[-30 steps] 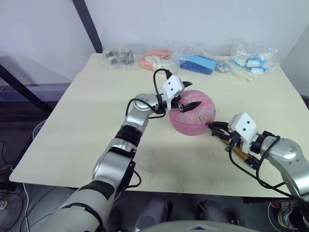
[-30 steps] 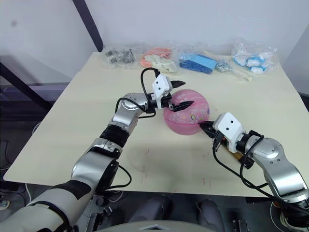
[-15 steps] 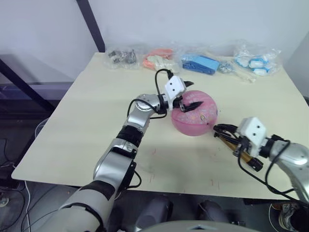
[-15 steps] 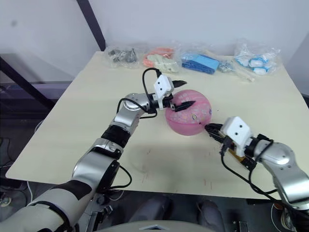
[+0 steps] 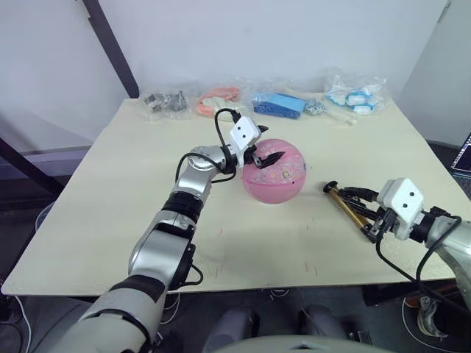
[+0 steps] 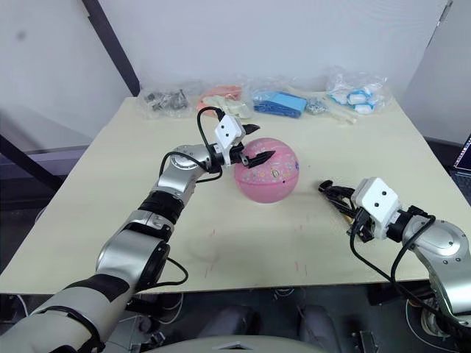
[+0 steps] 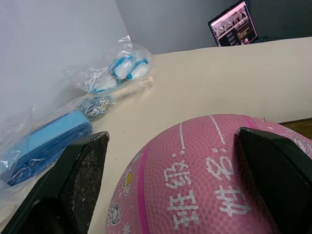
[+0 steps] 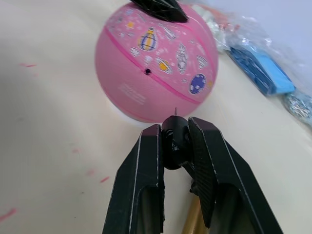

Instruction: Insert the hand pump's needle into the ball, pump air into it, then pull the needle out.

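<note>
The pink ball [image 5: 274,170] rests mid-table, its small dark valve hole [image 8: 147,71] facing my right gripper. My left gripper [image 5: 261,145] is open. One of its two black fingers [image 7: 78,180] lies against the ball's upper left side; the other stands clear of it. My right gripper [image 5: 331,188] is to the right of the ball and shut on the black fitting at the hose tip. The thin needle [image 8: 175,112] points at the ball, a short gap away from it. The bronze hand pump [image 5: 350,209] lies on the table under that gripper, with its black hose [image 5: 360,193] looped above.
Along the table's [image 5: 118,191] far edge lie clear bags: dark parts [image 5: 163,103], orange pieces [image 5: 217,99], blue pieces [image 5: 278,105], and blue-white pieces [image 5: 353,99]. A lit monitor [image 7: 234,27] stands off to the right beyond the table.
My right gripper has drawn back to the right, away from the ball. The needle tip now stands apart from the ball. The left gripper stays on it. The camera view has shifted.
</note>
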